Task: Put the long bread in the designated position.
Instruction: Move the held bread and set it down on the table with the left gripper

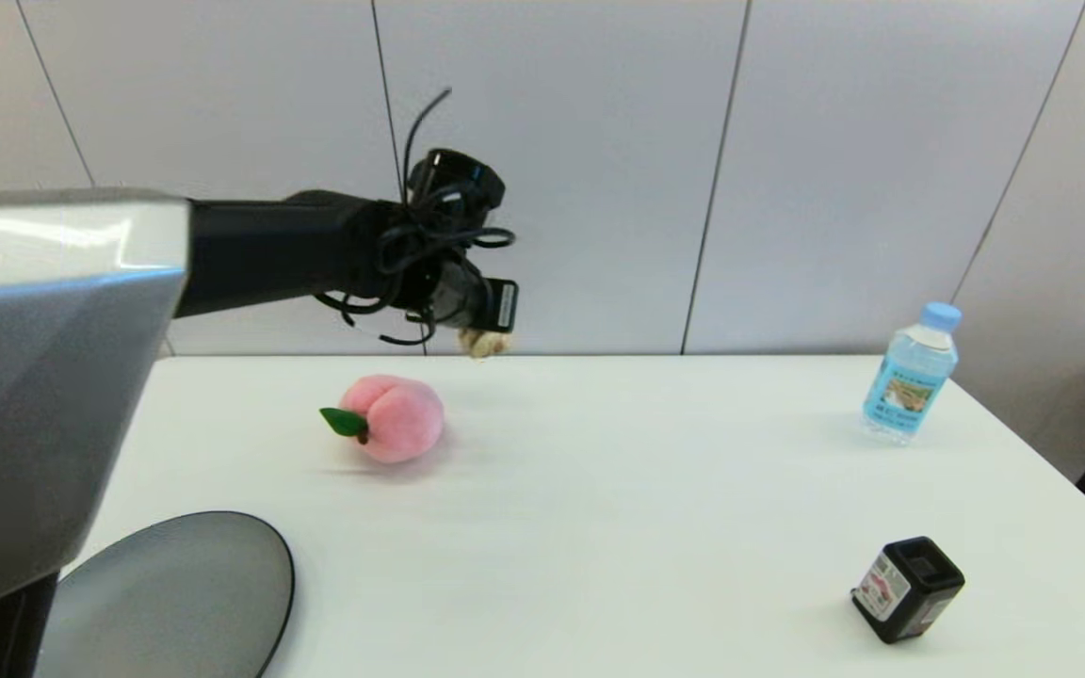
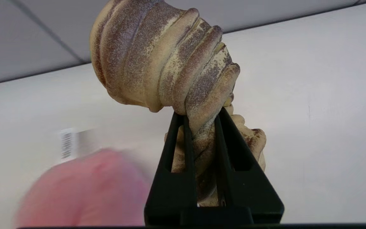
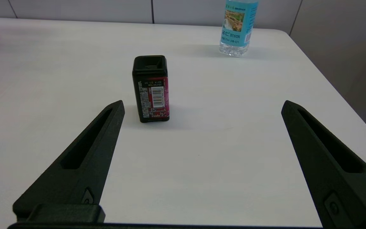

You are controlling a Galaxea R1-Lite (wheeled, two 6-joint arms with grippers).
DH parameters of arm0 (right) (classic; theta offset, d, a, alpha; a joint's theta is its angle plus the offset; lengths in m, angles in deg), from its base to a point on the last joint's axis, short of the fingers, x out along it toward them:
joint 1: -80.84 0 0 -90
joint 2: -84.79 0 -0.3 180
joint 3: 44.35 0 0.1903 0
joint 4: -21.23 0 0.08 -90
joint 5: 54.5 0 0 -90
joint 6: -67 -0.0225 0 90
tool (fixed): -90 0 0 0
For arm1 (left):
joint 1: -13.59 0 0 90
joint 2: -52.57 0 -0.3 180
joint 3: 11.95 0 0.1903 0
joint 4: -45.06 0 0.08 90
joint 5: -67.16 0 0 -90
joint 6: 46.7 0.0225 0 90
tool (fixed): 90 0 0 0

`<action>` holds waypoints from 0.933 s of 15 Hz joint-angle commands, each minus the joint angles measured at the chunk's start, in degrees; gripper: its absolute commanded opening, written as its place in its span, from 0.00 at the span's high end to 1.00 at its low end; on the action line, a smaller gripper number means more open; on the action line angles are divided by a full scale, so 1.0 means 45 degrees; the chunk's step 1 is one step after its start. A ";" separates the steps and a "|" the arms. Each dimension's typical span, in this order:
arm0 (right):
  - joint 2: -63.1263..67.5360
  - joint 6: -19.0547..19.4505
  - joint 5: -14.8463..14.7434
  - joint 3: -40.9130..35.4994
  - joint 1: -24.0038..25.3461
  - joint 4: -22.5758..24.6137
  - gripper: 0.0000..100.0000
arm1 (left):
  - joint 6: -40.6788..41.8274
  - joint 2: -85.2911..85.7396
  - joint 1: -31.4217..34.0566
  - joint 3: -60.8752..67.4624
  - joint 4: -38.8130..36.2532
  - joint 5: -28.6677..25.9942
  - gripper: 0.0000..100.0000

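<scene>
From the head camera, the left arm reaches out over the far part of the white desk (image 1: 599,490), and its left end effector (image 1: 484,334) hangs in the air above and just beyond the pink plush peach (image 1: 394,417). Only a small tan tip of the long bread (image 1: 485,344) shows under the wrist; the rest is hidden behind the arm's black housing and tangled cables. A grey round plate (image 1: 175,593) is cut off at the near left edge, partly behind the arm's large silver shoulder. A water bottle (image 1: 912,384) with a blue label stands far right, and a small black box (image 1: 907,589) sits near right, well apart from it. Plain pale wall panels with dark seams stand behind the desk. In the left wrist view, the left end effector (image 2: 202,127) is clamped on the long bread (image 2: 157,57): the two black fingers (image 2: 176,165) pinch it at a narrow waist, so the loaf is squeezed and bulges beyond the tips, its ridges and brown stripes plain. The bread is held clear of the desk. The plush peach (image 2: 84,190) is a pink blur below, with a blurred tag beside it. In the right wrist view, the right end effector (image 3: 202,105) rests low over the near right of the desk with its fingers (image 3: 84,159) spread wide, holding nothing. The black box (image 3: 151,89) stands upright just ahead of them, the water bottle (image 3: 238,28) farther off with its top cut off.
</scene>
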 commanded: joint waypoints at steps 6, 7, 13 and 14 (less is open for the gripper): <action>0.0016 0.0007 0.0006 -0.0002 0.0004 -0.0005 0.00 | 0.3990 0.4320 0.3485 0.3081 0.1648 -0.0061 1.00; 0.0016 0.0007 0.0006 -0.0002 0.0004 -0.0005 0.00 | 0.4713 0.4515 0.4052 0.3647 0.1277 -0.0237 1.00; 0.0016 0.0007 0.0006 -0.0002 0.0004 -0.0005 0.00 | 0.9146 0.4476 0.7157 0.5347 0.0926 -0.3557 1.00; 0.0016 0.0007 0.0006 -0.0002 0.0004 -0.0005 0.00 | 0.9810 0.4300 0.7353 0.5464 0.0887 -0.3947 1.00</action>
